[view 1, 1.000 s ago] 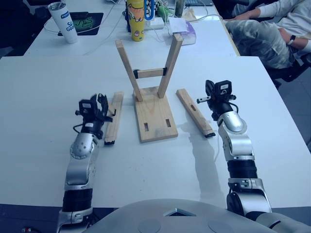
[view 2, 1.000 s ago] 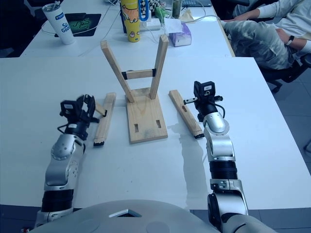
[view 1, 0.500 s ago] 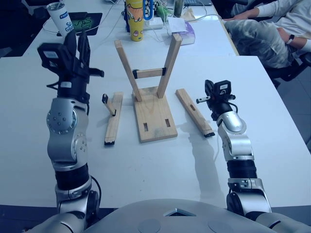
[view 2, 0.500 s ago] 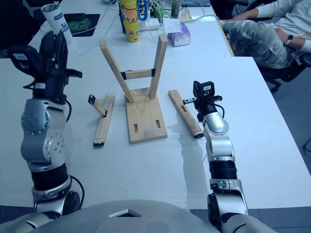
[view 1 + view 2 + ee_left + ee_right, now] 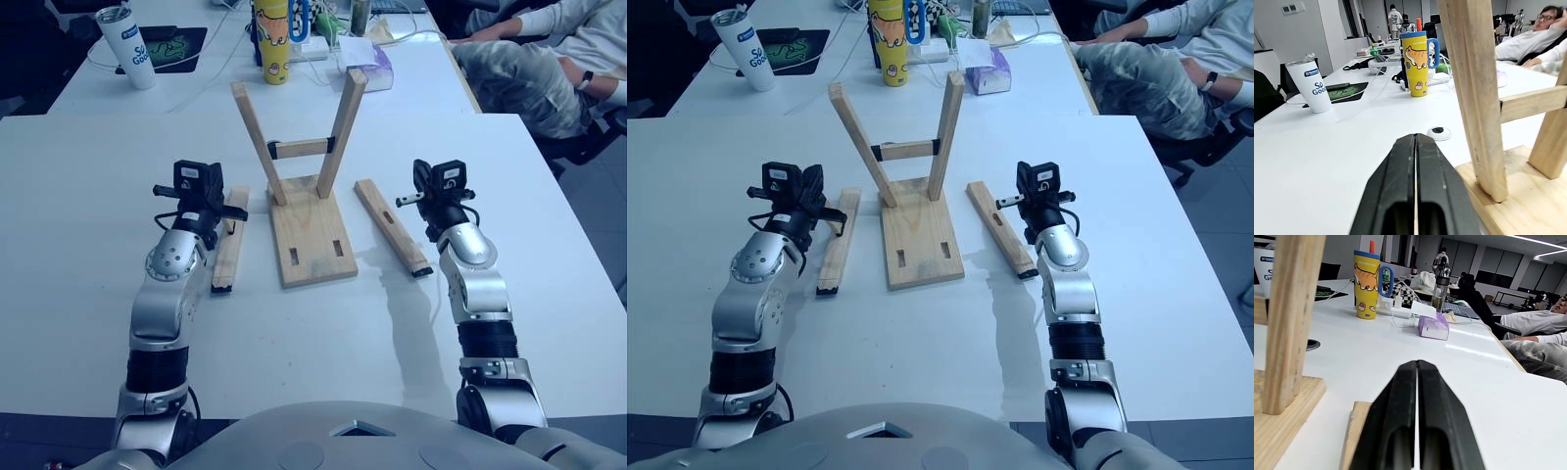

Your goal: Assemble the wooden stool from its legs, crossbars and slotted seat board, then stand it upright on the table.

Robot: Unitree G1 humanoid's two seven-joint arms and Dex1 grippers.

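The slotted seat board (image 5: 312, 237) lies flat mid-table. Two legs (image 5: 259, 137) stand up from its far end, joined by a crossbar (image 5: 302, 148). One loose leg (image 5: 230, 250) lies to the board's left and another loose leg (image 5: 392, 225) to its right. My left gripper (image 5: 223, 208) sits shut and empty just left of the left loose leg; in its wrist view the shut fingers (image 5: 1435, 196) point left of the near standing leg (image 5: 1474, 98). My right gripper (image 5: 423, 183), also shut and empty, hovers beside the right loose leg (image 5: 1354, 431).
On the table behind stand a white tumbler (image 5: 127, 44), a yellow mug (image 5: 274, 39), a black mat (image 5: 181, 44) and a tissue pack (image 5: 372, 61). A person (image 5: 549, 69) sits at the far right. Bare white tabletop (image 5: 323, 343) lies in front of the board.
The left arm swung up high half a second ago and has come back down beside the left loose leg. The right arm and the wooden parts have stayed put.
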